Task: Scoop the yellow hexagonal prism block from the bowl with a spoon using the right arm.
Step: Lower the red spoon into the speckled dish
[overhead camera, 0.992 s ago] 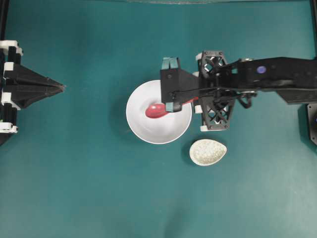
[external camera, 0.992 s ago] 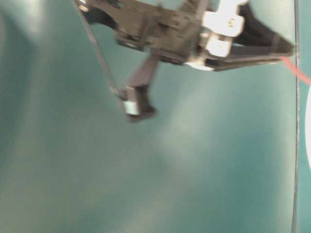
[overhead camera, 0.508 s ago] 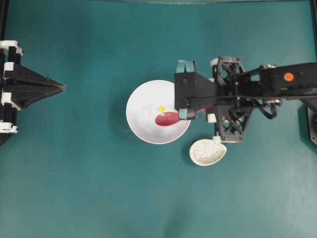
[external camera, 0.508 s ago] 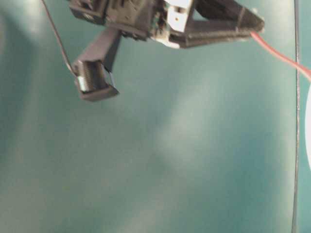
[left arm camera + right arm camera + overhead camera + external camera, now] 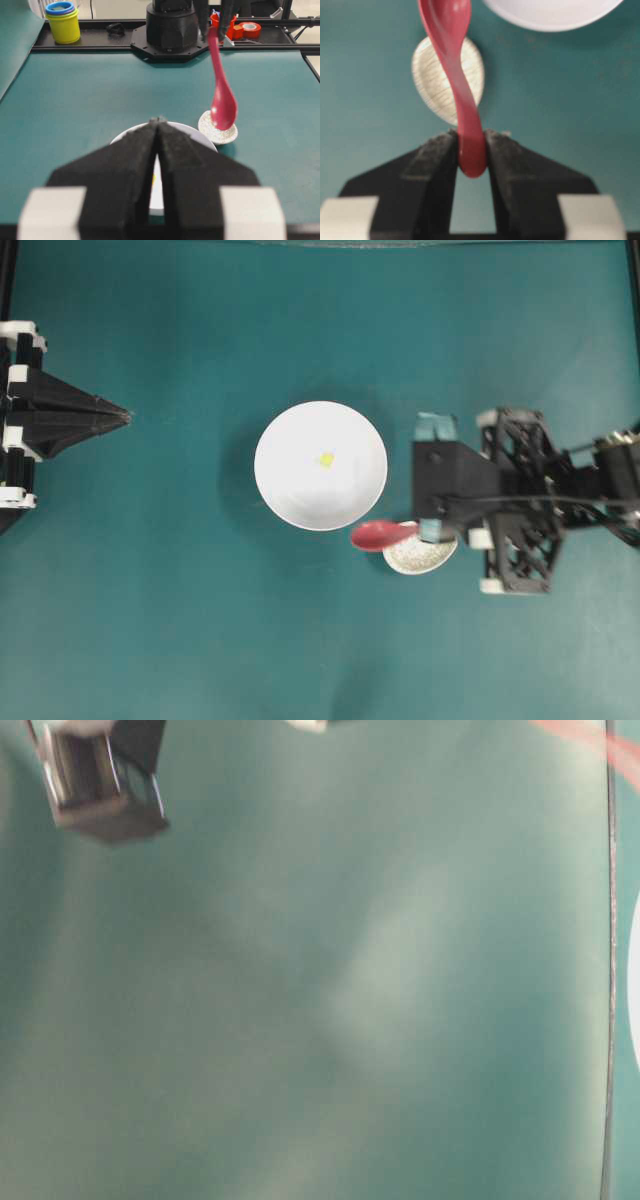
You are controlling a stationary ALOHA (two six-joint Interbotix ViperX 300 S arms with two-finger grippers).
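Yellow hexagonal prism block (image 5: pixel 326 460): tiny, bright, resting on the floor of the white bowl (image 5: pixel 290 495), slightly up and right of the bowl's centre in the overhead view. Nothing else inside the bowl. Spoon (image 5: pixel 380 535): glossy pink-red, outside the bowl, scoop just past the bowl's lower right rim and overlapping the left end of the speckled egg-shaped spoon rest (image 5: pixel 425 556); whether scoop and rest touch, impossible to tell. Handle end pinched between the fingers (image 5: pixel 437 160) of the right gripper (image 5: pixel 471 150), clamped on the spoon, scoop pointing away toward the rest and bowl. Right arm (image 5: pixel 530 500) reaching in from the right edge. Left gripper (image 5: pixel 157 122) at the far left edge of the overhead frame, well apart from the bowl, fingers pressed together and holding nothing. Teal bench (image 5: pixel 200 640) under everything. Table-level view mostly blurred bench.
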